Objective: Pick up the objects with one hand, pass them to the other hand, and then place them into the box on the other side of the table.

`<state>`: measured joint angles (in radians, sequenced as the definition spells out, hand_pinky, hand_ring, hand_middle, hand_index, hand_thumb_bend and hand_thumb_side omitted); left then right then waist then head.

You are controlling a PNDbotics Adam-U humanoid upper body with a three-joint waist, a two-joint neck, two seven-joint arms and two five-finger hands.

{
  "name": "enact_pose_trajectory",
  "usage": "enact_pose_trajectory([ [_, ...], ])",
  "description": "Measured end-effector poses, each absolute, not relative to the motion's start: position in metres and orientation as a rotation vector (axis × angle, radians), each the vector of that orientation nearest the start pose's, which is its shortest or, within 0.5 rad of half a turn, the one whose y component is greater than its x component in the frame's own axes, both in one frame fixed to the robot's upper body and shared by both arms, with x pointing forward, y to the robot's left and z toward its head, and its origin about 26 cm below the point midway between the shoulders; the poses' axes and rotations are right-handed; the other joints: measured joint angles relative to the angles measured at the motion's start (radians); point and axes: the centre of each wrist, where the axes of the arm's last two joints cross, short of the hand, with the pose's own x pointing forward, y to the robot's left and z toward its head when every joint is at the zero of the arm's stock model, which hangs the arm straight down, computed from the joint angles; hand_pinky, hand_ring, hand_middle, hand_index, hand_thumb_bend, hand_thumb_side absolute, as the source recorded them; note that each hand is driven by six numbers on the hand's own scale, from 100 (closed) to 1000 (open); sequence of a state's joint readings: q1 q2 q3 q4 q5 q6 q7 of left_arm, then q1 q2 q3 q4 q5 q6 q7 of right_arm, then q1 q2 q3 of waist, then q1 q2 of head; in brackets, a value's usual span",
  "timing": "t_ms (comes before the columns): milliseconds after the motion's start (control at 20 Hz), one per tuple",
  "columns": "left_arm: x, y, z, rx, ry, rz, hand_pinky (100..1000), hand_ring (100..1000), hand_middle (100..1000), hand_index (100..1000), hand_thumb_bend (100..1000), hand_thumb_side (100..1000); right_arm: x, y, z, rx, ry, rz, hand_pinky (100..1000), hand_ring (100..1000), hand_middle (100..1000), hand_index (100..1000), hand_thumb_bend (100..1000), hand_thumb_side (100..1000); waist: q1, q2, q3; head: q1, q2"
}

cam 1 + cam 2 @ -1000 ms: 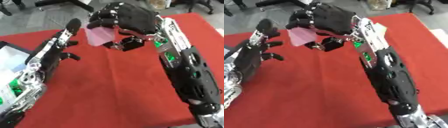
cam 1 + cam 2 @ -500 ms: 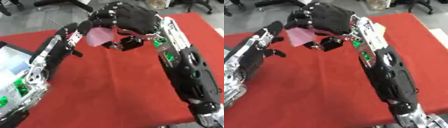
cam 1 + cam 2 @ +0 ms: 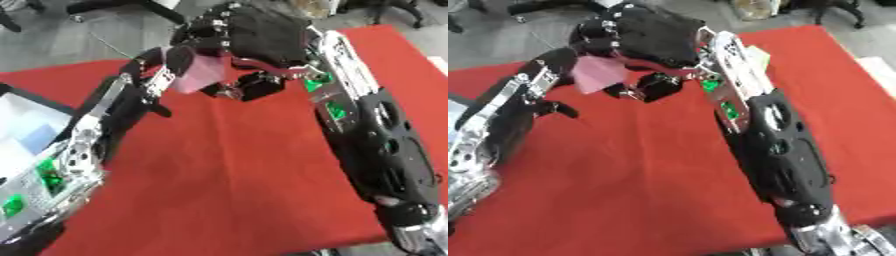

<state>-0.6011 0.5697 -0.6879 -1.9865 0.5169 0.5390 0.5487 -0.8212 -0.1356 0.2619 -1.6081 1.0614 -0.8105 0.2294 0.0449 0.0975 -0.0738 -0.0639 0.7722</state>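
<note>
Above the far middle of the red table (image 3: pixel 236 180), my right hand (image 3: pixel 255 34) is curled down over a flat pink object (image 3: pixel 199 75) and holds it by its top edge. From the left my left hand (image 3: pixel 150 75) reaches up to it with its fingers straight. Those fingertips (image 3: pixel 178 56) lie against the pink object's left edge, while one finger (image 3: pixel 162 108) sticks out below, apart from it. The left hand's fingers hide part of the object's left side.
A box (image 3: pixel 24 129) with white and pale blue contents stands at the table's left edge beside my left forearm. A small yellow-green thing (image 3: pixel 756 53) lies behind my right arm. Grey floor with chair bases lies past the far edge.
My left hand has moved right until its fingertips reach the pink object. The right hand has held the object almost still.
</note>
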Motion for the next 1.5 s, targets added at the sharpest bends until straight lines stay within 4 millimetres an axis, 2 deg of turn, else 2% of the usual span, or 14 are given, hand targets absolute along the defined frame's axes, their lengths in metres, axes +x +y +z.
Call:
enact_pose_trajectory([
  [200, 0.2792, 0.132, 0.1954, -0.009, -1.676, -0.6, 563, 888, 920, 957, 574, 662, 0.3738, -0.1061, 0.2561, 0.616, 2.212, -1.721, 572, 616, 328, 650, 148, 100, 0.0, 0.0, 0.0, 0.001, 0.0],
  [400, 0.2795, 0.1305, 0.1959, -0.002, -1.68, -0.627, 530, 836, 851, 916, 481, 618, 0.3739, -0.1062, 0.2562, 0.612, 2.211, -1.722, 560, 613, 325, 648, 153, 100, 0.0, 0.0, -0.001, 0.005, 0.0],
  [650, 0.2804, 0.1298, 0.1967, 0.03, -1.684, -0.644, 481, 754, 755, 853, 286, 506, 0.3738, -0.1062, 0.2563, 0.608, 2.211, -1.721, 548, 607, 321, 646, 156, 100, 0.0, 0.001, -0.002, 0.009, 0.0],
  [800, 0.2806, 0.1296, 0.1972, 0.049, -1.684, -0.647, 455, 681, 672, 798, 171, 452, 0.3738, -0.1062, 0.2564, 0.607, 2.212, -1.72, 545, 605, 319, 645, 155, 100, 0.0, 0.001, -0.004, 0.009, 0.0],
  [850, 0.2807, 0.1296, 0.1972, 0.054, -1.682, -0.647, 427, 616, 600, 748, 110, 422, 0.3738, -0.1062, 0.2564, 0.606, 2.212, -1.72, 544, 604, 318, 644, 155, 100, 0.0, 0.001, -0.004, 0.009, 0.0],
  [1000, 0.2811, 0.1295, 0.1974, 0.064, -1.679, -0.646, 380, 528, 495, 661, 100, 382, 0.3738, -0.1062, 0.2564, 0.606, 2.212, -1.72, 543, 604, 317, 643, 149, 100, 0.0, 0.001, -0.005, 0.009, 0.0],
  [1050, 0.2811, 0.1294, 0.1976, 0.064, -1.679, -0.646, 349, 476, 430, 594, 100, 356, 0.3738, -0.1062, 0.2564, 0.606, 2.212, -1.72, 544, 604, 318, 643, 147, 100, 0.0, 0.001, -0.005, 0.009, 0.0],
  [1300, 0.2809, 0.1283, 0.1978, 0.059, -1.701, -0.624, 274, 353, 247, 427, 100, 301, 0.3737, -0.1062, 0.2564, 0.606, 2.213, -1.719, 546, 604, 321, 644, 143, 100, 0.0, 0.001, -0.006, 0.009, 0.0],
  [1500, 0.2808, 0.1276, 0.1976, 0.042, -1.722, -0.586, 260, 333, 222, 400, 100, 313, 0.3731, -0.1062, 0.2572, 0.607, 2.213, -1.714, 557, 609, 340, 652, 129, 100, 0.0, 0.001, -0.006, 0.009, 0.0],
])
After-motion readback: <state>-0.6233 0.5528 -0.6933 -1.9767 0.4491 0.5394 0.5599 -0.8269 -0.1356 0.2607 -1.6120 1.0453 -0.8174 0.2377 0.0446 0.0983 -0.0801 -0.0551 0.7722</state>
